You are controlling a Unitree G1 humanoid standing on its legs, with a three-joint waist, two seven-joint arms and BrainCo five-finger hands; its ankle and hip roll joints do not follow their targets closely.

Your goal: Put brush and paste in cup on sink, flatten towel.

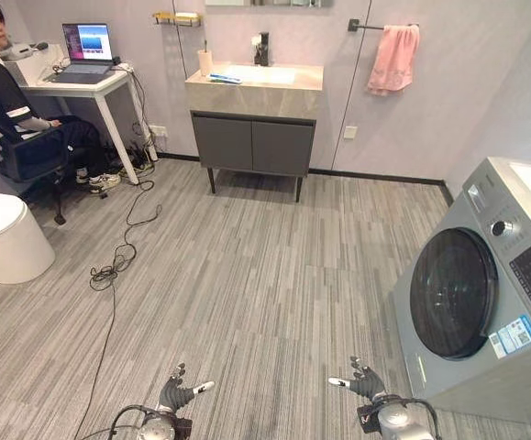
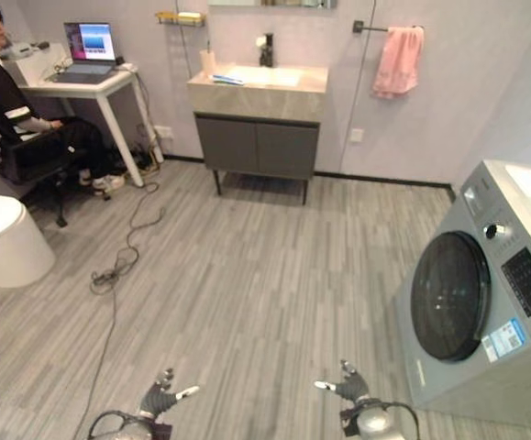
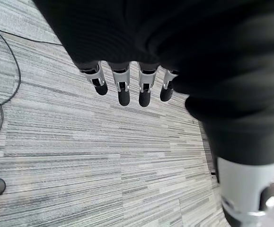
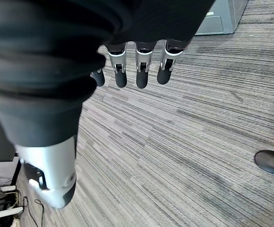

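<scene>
Sink cabinet (image 1: 253, 137) stands at twelve o'clock, the cup (image 1: 204, 62) on its left end; towel (image 1: 393, 57) hangs at one, washing machine (image 1: 485, 293) at three, table (image 1: 82, 84) at eleven.

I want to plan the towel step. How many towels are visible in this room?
1. The pink towel hangs bunched on the wall bar, right of the sink cabinet. Others may be hidden inside that cabinet.

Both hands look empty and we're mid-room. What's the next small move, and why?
Probably walk forward toward the sink: the cup and brush sit on it far across the floor, while the left hand and right hand hang open, holding nothing.
</scene>
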